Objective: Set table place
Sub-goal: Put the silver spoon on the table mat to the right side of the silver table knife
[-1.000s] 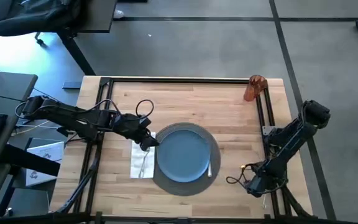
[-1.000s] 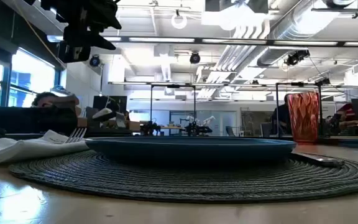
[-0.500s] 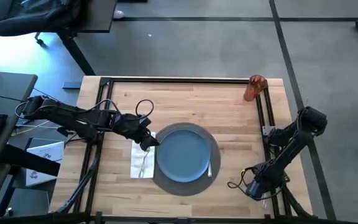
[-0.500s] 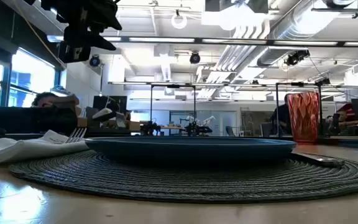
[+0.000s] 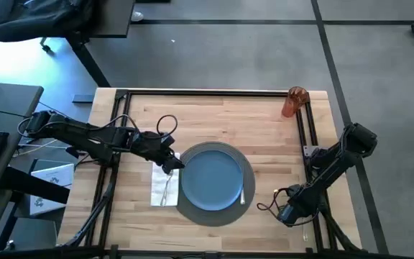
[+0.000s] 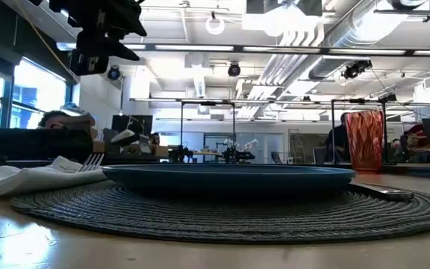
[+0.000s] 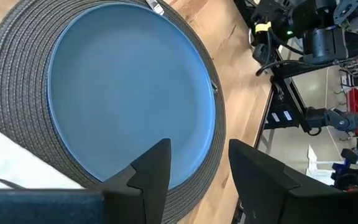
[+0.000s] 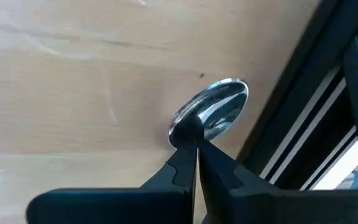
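Note:
A round blue plate rests on a grey woven mat. To the plate's left, a silver fork lies on a white napkin. A knife lies on the mat's right side. The orange cup stands at the far right corner. My left gripper hovers open over the plate's left rim. My right gripper is low beside the right rail near the front edge, shut on a silver spoon. My right gripper pinches the spoon between its two fingers at the neck, just behind the bowl. The bowl sticks out ahead past the fingertips, over the wood beside the black rail. The fingers hide the handle. I cannot tell if the spoon is clear of the table.
Black metal rails run along the table's left, right and far sides; the right one lies close beside my right gripper. Bare wood lies between the mat and the far rail. A loose cable loop hangs on my left arm.
My right gripper has moved a little toward the table's left, toward the mat, staying low near the front with the spoon in it.

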Robot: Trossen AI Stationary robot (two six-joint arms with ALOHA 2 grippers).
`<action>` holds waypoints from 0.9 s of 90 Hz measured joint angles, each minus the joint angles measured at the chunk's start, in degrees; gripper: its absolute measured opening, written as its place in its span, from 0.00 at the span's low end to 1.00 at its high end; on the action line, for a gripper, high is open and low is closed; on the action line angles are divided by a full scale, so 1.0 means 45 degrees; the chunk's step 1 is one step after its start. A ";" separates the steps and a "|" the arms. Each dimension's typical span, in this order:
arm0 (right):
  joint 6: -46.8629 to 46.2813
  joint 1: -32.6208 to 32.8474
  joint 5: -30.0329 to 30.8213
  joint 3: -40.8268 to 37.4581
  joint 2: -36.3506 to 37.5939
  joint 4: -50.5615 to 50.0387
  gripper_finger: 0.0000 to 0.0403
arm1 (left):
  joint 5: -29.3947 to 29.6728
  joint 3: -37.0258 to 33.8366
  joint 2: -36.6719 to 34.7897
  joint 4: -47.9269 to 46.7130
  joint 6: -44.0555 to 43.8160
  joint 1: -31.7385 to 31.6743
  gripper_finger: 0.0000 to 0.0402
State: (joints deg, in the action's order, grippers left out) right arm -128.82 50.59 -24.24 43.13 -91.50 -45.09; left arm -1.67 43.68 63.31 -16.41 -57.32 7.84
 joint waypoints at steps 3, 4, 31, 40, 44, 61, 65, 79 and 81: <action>-0.0034 -0.0089 0.0165 0.0095 0.0000 -0.0126 0.00 | 0.0000 0.0000 0.0000 0.0017 0.0009 0.0000 0.36; -0.0024 -0.0126 0.0190 0.0144 0.0000 -0.0204 0.00 | 0.0000 0.0000 0.0003 0.0017 0.0015 0.0000 0.36; 0.1064 -0.0460 0.0276 0.1162 0.0663 -0.0844 0.00 | -0.0005 0.0000 0.0000 0.0007 0.0096 0.0000 0.36; -0.0047 0.0200 0.0283 0.1084 0.0865 0.0070 0.04 | -0.0006 0.0000 0.0001 0.0002 0.0101 0.0000 0.36; -0.0707 0.0528 0.0381 0.1037 0.0857 0.0274 0.07 | -0.0002 0.0000 0.0002 0.0003 0.0101 0.0000 0.36; -0.0821 0.0836 0.0016 0.0601 0.0561 0.0442 0.21 | 0.0160 0.0000 0.0001 0.0005 0.0106 0.0000 0.36; -0.0791 0.0766 0.0038 0.0424 0.0564 0.0536 0.22 | 0.0165 0.0000 0.0010 0.0016 0.0106 0.0000 0.36; -0.0641 0.0544 -0.0011 -0.0404 0.0559 0.1139 0.23 | 0.0146 0.0000 0.0010 0.0012 0.0091 0.0000 0.36; -0.0618 0.0525 -0.0065 -0.0469 0.0569 0.1257 0.22 | 0.0148 0.0000 0.0010 0.0010 0.0081 0.0000 0.36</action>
State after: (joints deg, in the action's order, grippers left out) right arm -131.59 52.95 -24.53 41.02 -88.94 -39.43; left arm -1.01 43.68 63.35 -16.37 -56.95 7.84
